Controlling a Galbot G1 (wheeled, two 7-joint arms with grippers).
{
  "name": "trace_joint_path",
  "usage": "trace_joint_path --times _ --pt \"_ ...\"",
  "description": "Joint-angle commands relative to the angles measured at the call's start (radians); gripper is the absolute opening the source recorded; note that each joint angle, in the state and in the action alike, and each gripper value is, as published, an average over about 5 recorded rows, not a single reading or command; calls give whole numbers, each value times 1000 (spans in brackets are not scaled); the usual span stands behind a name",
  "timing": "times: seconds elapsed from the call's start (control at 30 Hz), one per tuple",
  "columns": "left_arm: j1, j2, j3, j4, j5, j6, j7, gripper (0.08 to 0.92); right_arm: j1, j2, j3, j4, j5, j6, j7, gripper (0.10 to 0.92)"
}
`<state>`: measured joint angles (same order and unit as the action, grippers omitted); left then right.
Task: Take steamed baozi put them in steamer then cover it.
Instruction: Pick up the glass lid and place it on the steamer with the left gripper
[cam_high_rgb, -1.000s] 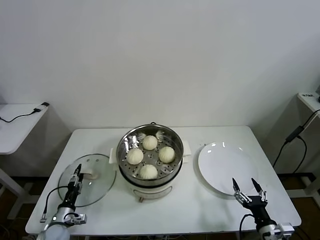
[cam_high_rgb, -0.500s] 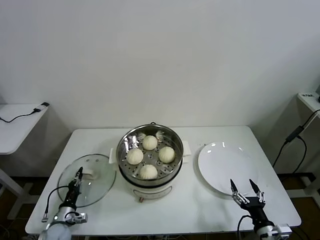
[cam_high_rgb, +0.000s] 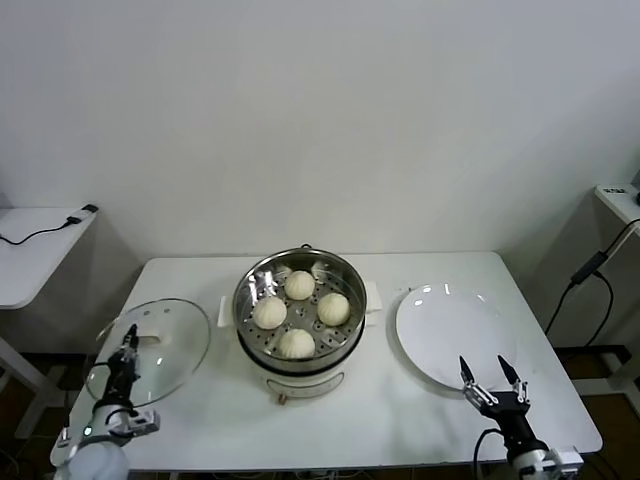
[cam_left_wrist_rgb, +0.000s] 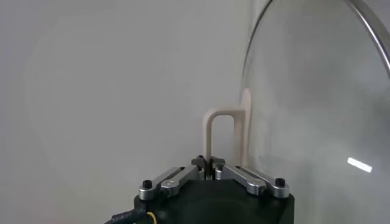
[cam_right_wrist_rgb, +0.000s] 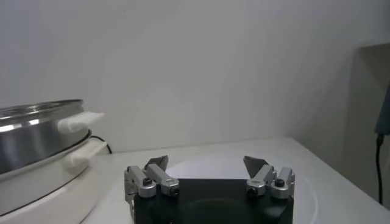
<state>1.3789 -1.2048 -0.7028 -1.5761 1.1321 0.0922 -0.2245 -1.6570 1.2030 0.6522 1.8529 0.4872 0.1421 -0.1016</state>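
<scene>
A white table (cam_high_rgb: 400, 410) carries the open steamer (cam_high_rgb: 300, 310) at its middle, its base partly hidden under the steel pot. Four buns (cam_high_rgb: 299, 311) sit on the perforated tray inside. To the right lies a white plate (cam_high_rgb: 448, 335). At the left edge the glass lid (cam_high_rgb: 150, 350) is tilted, its handle (cam_left_wrist_rgb: 226, 135) pinched by the clenched left gripper (cam_left_wrist_rgb: 208, 163). The right gripper (cam_high_rgb: 491, 378) hangs spread wide near the plate, its arm cut off below.

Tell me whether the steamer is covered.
Uncovered: steamer shows four baozi; left gripper holds the cover beside it.
</scene>
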Motion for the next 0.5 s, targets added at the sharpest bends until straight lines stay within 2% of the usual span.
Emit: trace_joint_path --times 0.03,0.23,0.5 --pt "107 40 -44 -381 -130 269 224 140 4 -1 -6 11 -71 -15 51 823" --pt "123 70 36 -601 -45 421 276 140 10 -13 -10 15 -127 -36 84 823" --pt "27 121 258 -647 105 520 304 140 1 -30 -11 23 -137 -38 81 823"
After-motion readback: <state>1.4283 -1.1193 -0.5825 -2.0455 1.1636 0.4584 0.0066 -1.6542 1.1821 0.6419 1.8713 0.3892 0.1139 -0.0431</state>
